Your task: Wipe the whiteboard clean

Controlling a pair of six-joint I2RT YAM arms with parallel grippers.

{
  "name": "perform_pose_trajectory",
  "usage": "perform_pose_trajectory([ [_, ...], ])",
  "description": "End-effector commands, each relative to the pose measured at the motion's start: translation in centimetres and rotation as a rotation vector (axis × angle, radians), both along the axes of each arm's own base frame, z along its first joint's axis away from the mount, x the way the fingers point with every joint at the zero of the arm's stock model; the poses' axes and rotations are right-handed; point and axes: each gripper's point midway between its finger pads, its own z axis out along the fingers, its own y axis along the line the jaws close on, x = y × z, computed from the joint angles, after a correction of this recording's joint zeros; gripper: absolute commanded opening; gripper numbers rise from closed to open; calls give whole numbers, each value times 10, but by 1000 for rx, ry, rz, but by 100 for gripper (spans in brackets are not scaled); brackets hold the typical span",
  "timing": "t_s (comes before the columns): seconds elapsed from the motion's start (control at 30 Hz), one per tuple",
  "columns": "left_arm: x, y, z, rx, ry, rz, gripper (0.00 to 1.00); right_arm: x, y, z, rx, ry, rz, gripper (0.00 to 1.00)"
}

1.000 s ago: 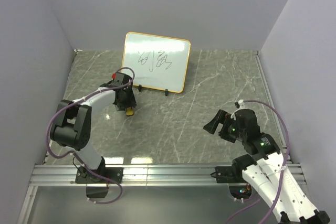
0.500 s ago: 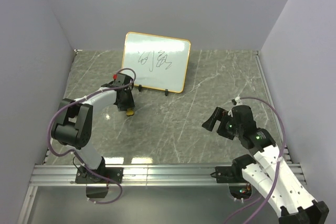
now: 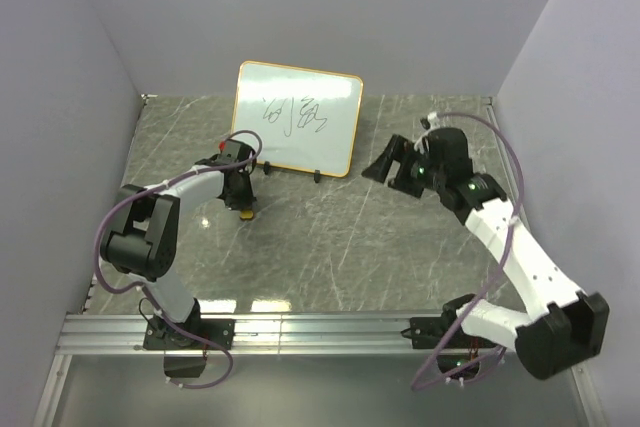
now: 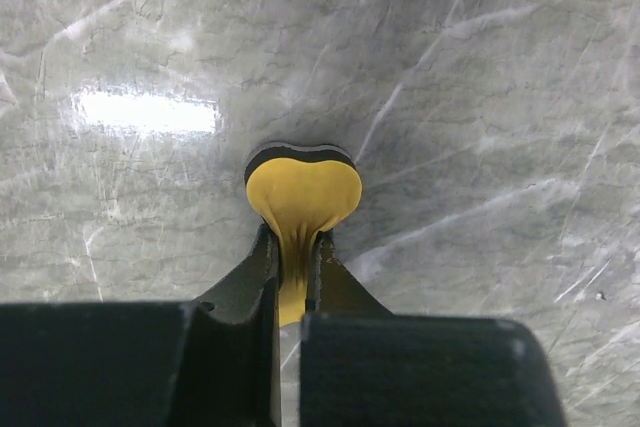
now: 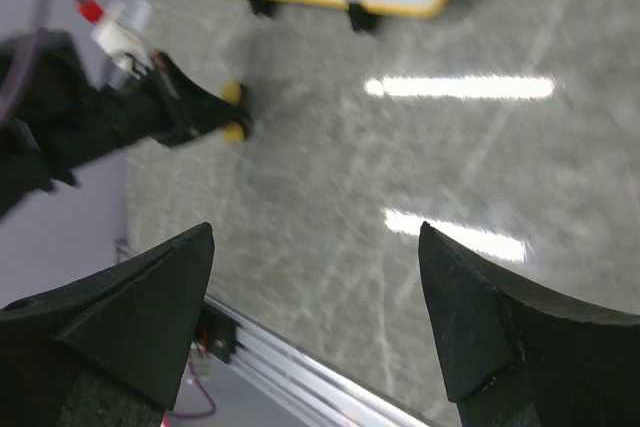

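The whiteboard (image 3: pixel 297 132) is white, orange-framed, black-scribbled — eraser (image 4: pixel 303 187) yellow-black — table (image 3: pixel 380 247) grey-veined.

We've got the whiteboard (image 3: pixel 297 133) standing at the back of the tabletop (image 3: pixel 330 247), left of centre. The eraser (image 3: pixel 245 212) is just in front of its left end, pinched between the left fingers (image 4: pixel 250 282). The right fingers (image 5: pixel 140 307) hang just right of the board.

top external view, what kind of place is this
Probably a lab robot test cell: left arm and right arm bolted to a metal rail, plain walls boxing in the marble-look table, with a whiteboard and yellow eraser as props.
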Motion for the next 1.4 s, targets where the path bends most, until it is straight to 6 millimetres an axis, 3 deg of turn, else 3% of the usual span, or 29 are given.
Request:
perform_pose_trajectory([
  [0.0, 8, -3, 15, -3, -40, -38, 0, 45, 16, 52, 66, -165, 65, 87],
  [0.07, 9, -9, 27, -36, -67, -53, 0, 66, 18, 47, 72, -153, 77, 86],
  [0.1, 10, -10, 32, -45, -78, -66, 0, 83, 13, 62, 87, -196, 62, 86],
  [0.13, 9, -14, 36, -65, -82, -80, 0, 97, 13, 53, 92, -176, 61, 86],
  [0.2, 6, -17, 48, -85, -103, -104, 0, 120, 8, 67, 148, -229, 82, 86],
  [0.27, 3, -19, 60, -102, -125, -122, 0, 141, 7, 55, 189, -200, 100, 86],
  [0.3, 1, -19, 62, -107, -127, -128, 0, 155, 2, 66, 200, -234, 92, 85],
  [0.33, -2, -21, 66, -114, -131, -134, 0, 168, 1, 50, 204, -197, 88, 85],
  [0.37, -5, -21, 74, -129, -143, -137, 0, 176, 0, 48, 205, -193, 87, 85],
  [0.4, -7, -24, 79, -146, -148, -137, 0, 186, 1, 61, 212, -218, 96, 85],
  [0.43, -9, -25, 84, -156, -155, -136, 0, 199, 3, 43, 210, -181, 99, 86],
  [0.5, -14, -26, 95, -187, -177, -127, 0, 221, 10, 39, 230, -164, 133, 85],
  [0.57, -18, -29, 104, -212, -196, -128, 0, 236, 15, 49, 243, -188, 154, 84],
  [0.6, -22, -30, 105, -221, -191, -128, 0, 245, 17, 34, 255, -158, 158, 84],
  [0.7, -24, -32, 113, -242, -212, -126, 0, 265, 20, 40, 301, -182, 156, 84],
  [0.83, -22, -28, 117, -234, -216, -92, 0, 291, 24, 18, 360, -160, 147, 84],
  [0.87, -21, -28, 119, -235, -216, -79, 0, 299, 24, 26, 365, -185, 150, 84],
  [0.9, -21, -27, 119, -233, -212, -72, 0, 307, 26, 12, 382, -160, 141, 84],
  [0.93, -21, -26, 118, -226, -207, -62, 0, 311, 27, 8, 395, -151, 139, 84],
  [0.97, -20, -26, 119, -230, -204, -51, 0, 316, 30, 19, 416, -180, 155, 84],
  [1.0, -20, -26, 120, -232, -203, -45, 0, 323, 34, 7, 447, -158, 152, 84],
  [1.1, -16, -28, 123, -245, -208, -27, 0, 327, 49, 4, 509, -154, 192, 80],
  [1.27, -5, -34, 122, -255, -195, -22, 0, 314, 67, -5, 525, -159, 226, 77],
  [1.37, 0, -36, 122, -261, -196, -23, 0, 305, 70, -8, 549, -149, 250, 68],
])
